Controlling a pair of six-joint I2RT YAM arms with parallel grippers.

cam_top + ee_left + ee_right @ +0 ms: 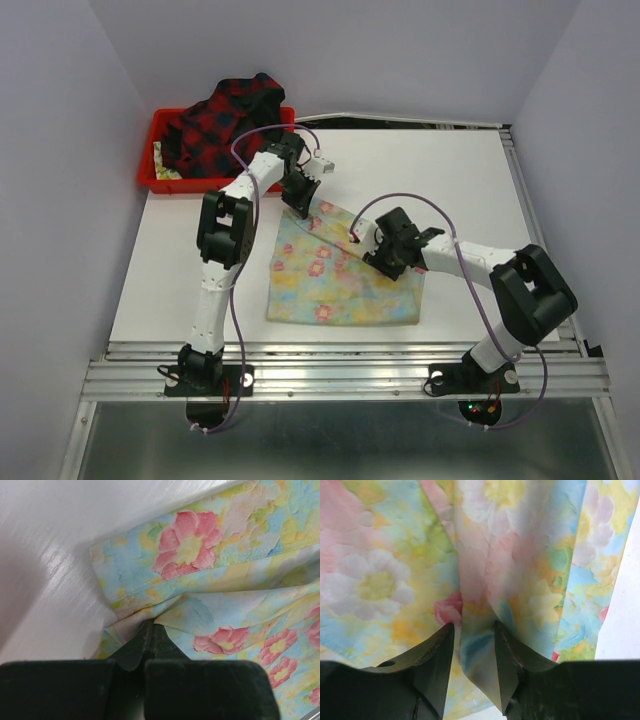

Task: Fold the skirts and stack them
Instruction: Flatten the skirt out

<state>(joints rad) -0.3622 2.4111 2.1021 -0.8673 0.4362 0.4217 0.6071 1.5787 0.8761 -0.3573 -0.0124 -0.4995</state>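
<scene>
The pastel yellow and blue flowered skirt (340, 275) lies flat on the table (470, 190), with its far left corner lifted. My left gripper (300, 205) is shut on that corner, and the cloth is pinched at the fingertips (150, 625). My right gripper (365, 245) is over the skirt's far edge. Its jaws stand partly apart with a loose fold of the skirt (477, 650) hanging between them. The red-and-black plaid skirt (225, 115) is heaped in the red tray (160, 180) at the far left.
The red tray stands at the table's far left corner, just behind my left arm. Grey walls close in the left, right and back. A metal rail (340, 365) runs along the near edge.
</scene>
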